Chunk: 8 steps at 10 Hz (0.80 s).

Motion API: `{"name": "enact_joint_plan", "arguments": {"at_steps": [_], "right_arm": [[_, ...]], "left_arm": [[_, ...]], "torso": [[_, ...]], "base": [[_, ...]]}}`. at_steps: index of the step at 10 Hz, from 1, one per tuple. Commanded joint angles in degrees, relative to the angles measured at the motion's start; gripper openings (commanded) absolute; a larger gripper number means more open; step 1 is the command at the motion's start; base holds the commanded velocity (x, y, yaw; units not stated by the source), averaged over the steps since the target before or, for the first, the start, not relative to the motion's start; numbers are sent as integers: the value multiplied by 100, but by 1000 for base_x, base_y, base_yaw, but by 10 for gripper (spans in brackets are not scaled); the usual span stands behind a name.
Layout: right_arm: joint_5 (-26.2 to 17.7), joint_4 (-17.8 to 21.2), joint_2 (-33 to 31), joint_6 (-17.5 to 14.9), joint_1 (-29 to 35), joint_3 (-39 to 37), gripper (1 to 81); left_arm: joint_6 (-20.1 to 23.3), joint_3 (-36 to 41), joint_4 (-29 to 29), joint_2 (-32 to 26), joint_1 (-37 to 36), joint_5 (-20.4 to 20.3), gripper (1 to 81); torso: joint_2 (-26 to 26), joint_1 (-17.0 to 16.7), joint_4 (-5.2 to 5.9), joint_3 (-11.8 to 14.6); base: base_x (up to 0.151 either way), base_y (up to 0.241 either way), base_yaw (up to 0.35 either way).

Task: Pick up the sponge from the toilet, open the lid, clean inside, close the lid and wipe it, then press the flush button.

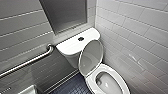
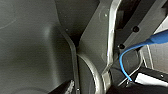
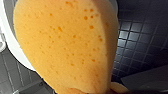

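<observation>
The right gripper pinches the sponge (image 3: 67,45). The orange, pitted block narrows toward the wrist, where it is squeezed, and hangs free in the air. Behind the sponge on 1 side curves the white rim of the toilet (image 3: 8,47). On the other side lies the floor (image 3: 142,37) of small dark square tiles, so the sponge is beside the bowl's edge and above the floor, touching neither as far as I can see.

Of the left gripper I cannot tell whether it is spread or pressed together. The left wrist view gives grey curved robot panels and a blue cable (image 2: 124,62) looping past them.

In the head view the toilet stands in the corner with its lid (image 1: 92,56) raised and leaning back against the tank (image 1: 72,46). The oval bowl (image 1: 107,82) lies open below it, ringed by the seat. The flush button (image 1: 80,39) sits as 1 dark round spot in the middle of the tank top. A metal grab bar (image 1: 27,62) slants along the grey tiled wall beside the tank. A dark panel (image 1: 65,15) hangs above the tank, and a white tiled wall (image 1: 140,32) runs close along the toilet's other side.
</observation>
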Motion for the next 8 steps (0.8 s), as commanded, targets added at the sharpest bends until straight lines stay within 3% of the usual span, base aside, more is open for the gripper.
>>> {"name": "enact_joint_plan", "arguments": {"at_steps": [1, 3, 6, 7, 8], "right_arm": [[394, -61, -574, 9, -421, 81, 10], [421, -87, -364, -35, -1045, -454, 10], [501, -921, 243, -220, -1933, -1501, 10], [605, -1141, 435, -220, -2127, -1773, 10], [702, -1334, 690, -220, -2250, -2116, 10]], "left_arm": [[4, 113, 60, -102, 116, 502, 811], [-13, 148, 7, -119, 63, 510, 811], [-40, 148, -10, -146, -16, 519, 811], [-49, 148, -10, -155, -51, 519, 811], [-49, 157, -10, -155, -68, 519, 811]], "torso": [[0, 0, 0, 0], [0, 0, 0, 0], [0, 0, 0, 0], [573, -369, 0, 0], [573, -369, 0, 0]], "base": [[0, 0, 0], [0, 0, 0], [0, 0, 0], [0, 0, 0], [0, 0, 0]]}}
